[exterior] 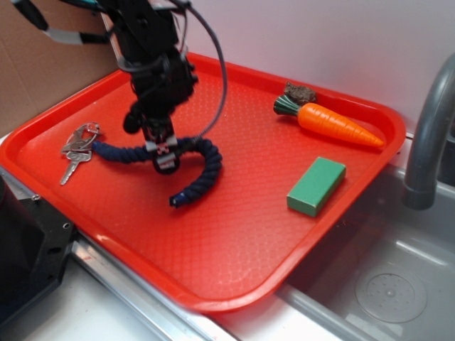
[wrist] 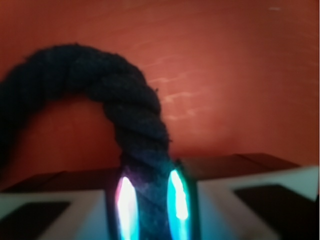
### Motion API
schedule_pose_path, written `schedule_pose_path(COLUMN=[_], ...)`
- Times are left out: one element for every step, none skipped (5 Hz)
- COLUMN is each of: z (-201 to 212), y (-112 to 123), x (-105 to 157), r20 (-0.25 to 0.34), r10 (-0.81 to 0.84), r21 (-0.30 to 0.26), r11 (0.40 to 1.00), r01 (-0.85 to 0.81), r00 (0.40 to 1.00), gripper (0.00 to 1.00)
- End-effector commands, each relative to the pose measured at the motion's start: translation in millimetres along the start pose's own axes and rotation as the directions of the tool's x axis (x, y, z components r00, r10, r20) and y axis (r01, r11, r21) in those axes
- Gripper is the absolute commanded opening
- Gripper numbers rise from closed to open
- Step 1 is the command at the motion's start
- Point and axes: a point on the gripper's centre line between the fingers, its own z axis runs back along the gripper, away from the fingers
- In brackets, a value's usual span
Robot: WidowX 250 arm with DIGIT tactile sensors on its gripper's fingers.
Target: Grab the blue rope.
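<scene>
A thick, dark navy twisted cotton rope is seen lying in a curve on the left half of a red textured plastic tray, which rests on the worktop beside a grey metal sink basin. The black robot end effector is lowered onto the middle of the rope, between its two ends. In the wrist view the rope is gripped between the two fingers, whose inner faces glow pink and cyan against the cord; the jaws are narrowed to the rope's thickness and pressed on it from both sides. From the grip the rope arches up and away to the left over the tray.

At the far left of the tray a bunch of silver metal keys is found just beside the rope's left end. An orange plastic carrot with a green top lies near the tray's far right edge, with a small brown lumpy object touching its green end. A green rectangular block is placed nearer, well apart from the rope. A grey curved tap stands at the right.
</scene>
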Motion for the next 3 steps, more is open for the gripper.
schedule_pose_path(z=[98.1, 146.1, 183.7], y=[35.4, 29.8, 29.1], x=[-29.7, -33.3, -32.4], r20=[-0.101, -0.047, 0.012], r10=[0.473, 0.677, 0.715], r21=[0.101, 0.088, 0.044], r11=[0.88, 0.736, 0.699], r01=[-0.463, -0.672, -0.714], r00=[0.875, 0.735, 0.699], gripper=[0.0, 0.0, 0.0])
